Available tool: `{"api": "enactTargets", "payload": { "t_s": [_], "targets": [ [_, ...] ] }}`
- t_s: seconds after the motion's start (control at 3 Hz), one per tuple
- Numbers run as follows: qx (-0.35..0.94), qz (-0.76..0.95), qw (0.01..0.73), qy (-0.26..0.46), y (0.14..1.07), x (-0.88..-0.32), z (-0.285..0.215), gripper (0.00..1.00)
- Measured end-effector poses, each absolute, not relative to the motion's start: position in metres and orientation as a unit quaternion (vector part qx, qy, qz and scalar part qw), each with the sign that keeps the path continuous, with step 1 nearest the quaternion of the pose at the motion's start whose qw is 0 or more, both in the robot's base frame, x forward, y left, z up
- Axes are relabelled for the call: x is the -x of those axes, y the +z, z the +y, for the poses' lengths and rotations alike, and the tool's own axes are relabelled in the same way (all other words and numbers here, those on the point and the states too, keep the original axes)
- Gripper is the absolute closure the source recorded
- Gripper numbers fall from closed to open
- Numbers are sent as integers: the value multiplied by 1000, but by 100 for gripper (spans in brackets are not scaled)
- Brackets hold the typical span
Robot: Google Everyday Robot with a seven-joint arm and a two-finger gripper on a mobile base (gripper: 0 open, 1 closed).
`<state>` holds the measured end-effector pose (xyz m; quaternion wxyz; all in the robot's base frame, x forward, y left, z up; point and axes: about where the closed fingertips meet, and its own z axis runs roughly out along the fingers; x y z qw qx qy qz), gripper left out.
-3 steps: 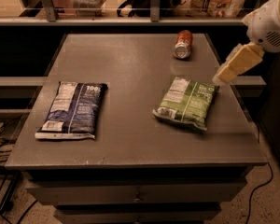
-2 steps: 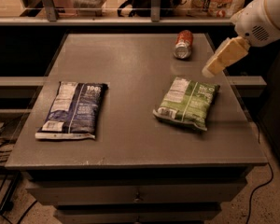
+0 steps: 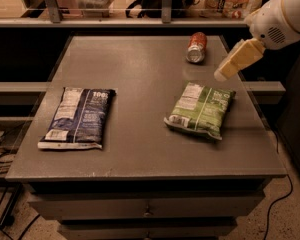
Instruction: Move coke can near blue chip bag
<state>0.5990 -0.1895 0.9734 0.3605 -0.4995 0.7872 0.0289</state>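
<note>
Lying sideways, coke can (image 3: 196,47), blue chip bag (image 3: 78,117) well apart, print illegible — gripper (image 3: 223,73) beside can, empty, whether open or closed unclear.

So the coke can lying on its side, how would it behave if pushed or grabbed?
The coke can lies on its side, so a sideways nudge would probably roll it. Its smooth round wall may slip in a loose grip. The gripper hangs nearby, not touching it.

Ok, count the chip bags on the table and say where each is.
2. The blue chip bag lies front left; the green chip bag, right of centre. The gripper hovers right of the coke can.
</note>
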Motion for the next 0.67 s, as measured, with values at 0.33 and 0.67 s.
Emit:
{"api": "enactTargets", "payload": {
  "t_s": [0.33, 0.67],
  "targets": [
    [484, 782, 389, 56, 968, -622, -162, 0],
    [451, 786, 413, 93, 951, -663, -138, 0]
  ]
}}
